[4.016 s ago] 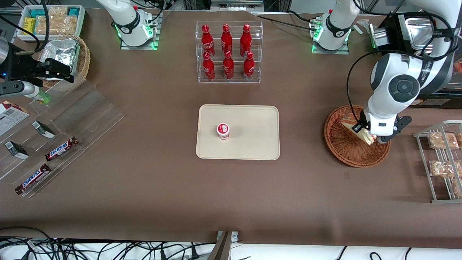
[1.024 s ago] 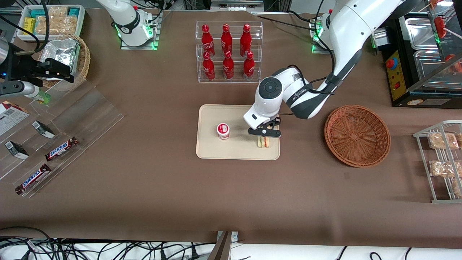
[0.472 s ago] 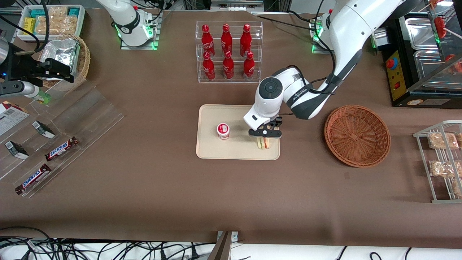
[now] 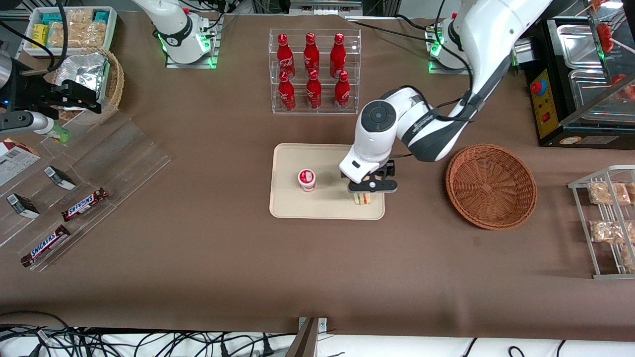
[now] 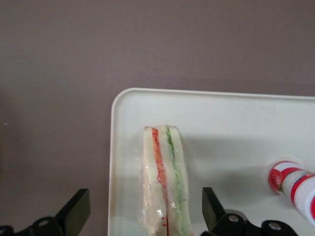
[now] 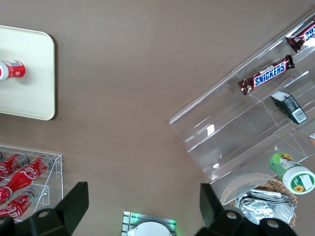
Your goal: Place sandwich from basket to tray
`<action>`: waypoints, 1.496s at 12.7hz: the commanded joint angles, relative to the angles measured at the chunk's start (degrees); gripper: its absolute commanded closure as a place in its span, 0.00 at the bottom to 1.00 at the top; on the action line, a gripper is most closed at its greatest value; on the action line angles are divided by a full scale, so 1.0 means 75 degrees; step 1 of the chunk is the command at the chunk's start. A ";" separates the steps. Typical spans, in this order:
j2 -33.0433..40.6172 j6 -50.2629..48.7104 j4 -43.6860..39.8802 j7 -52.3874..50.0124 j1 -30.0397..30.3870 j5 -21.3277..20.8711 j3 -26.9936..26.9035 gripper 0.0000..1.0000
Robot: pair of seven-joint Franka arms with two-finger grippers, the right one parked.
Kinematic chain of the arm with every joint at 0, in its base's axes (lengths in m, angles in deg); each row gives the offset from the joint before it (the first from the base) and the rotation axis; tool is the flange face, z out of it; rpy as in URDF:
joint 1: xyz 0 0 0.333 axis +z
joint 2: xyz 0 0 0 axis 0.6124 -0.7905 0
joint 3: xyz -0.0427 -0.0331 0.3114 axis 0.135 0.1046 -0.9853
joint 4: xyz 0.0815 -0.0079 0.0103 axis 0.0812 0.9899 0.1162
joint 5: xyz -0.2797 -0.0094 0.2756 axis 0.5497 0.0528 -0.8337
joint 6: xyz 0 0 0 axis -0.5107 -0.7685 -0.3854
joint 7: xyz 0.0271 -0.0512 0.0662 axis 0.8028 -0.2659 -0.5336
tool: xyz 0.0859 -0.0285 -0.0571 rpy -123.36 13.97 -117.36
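Note:
The sandwich (image 4: 363, 198) (image 5: 165, 182), a clear-wrapped wedge with red and green layers, stands on edge on the cream tray (image 4: 327, 208) (image 5: 236, 123), near the tray's corner closest to the basket. My left gripper (image 4: 371, 190) (image 5: 143, 206) hovers right over it and is open. Its black fingers (image 5: 76, 209) stand well clear of the bread on either side. The reddish-brown wicker basket (image 4: 491, 186) sits empty beside the tray, toward the working arm's end.
A small red-and-white cup (image 4: 306, 179) (image 5: 290, 179) stands on the tray beside the sandwich. A clear rack of red bottles (image 4: 313, 72) is farther from the camera. A wire rack of snacks (image 4: 607, 223) and a clear candy-bar display (image 4: 74, 198) stand at the table's two ends.
Four seconds ago the gripper was holding the sandwich above the basket; now the sandwich stands on the tray. Over the last second the wrist shifted slightly toward the basket.

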 commanded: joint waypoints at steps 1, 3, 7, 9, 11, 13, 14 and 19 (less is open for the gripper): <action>0.0448 -0.1518 -0.0846 -0.0039 0.0321 0.0243 0.0047 0.00; 0.0997 -0.1932 -0.0989 0.0031 0.0754 0.0452 0.0059 0.00; 0.1632 -0.2214 -0.1001 0.0079 0.1411 0.0699 0.0082 0.00; 0.1866 -0.2226 -0.1001 0.0532 0.1786 0.1049 0.0094 0.00; 0.2252 -0.2482 -0.1013 0.1433 0.2324 0.1670 0.0094 0.00; 0.2546 -0.2682 -0.1013 0.2278 0.2839 0.2186 0.0082 0.00; 0.2733 -0.2729 -0.1001 0.2641 0.3063 0.2385 0.0059 0.00; 0.3658 -0.3490 -0.1001 0.4961 0.2435 0.3792 -0.2091 0.00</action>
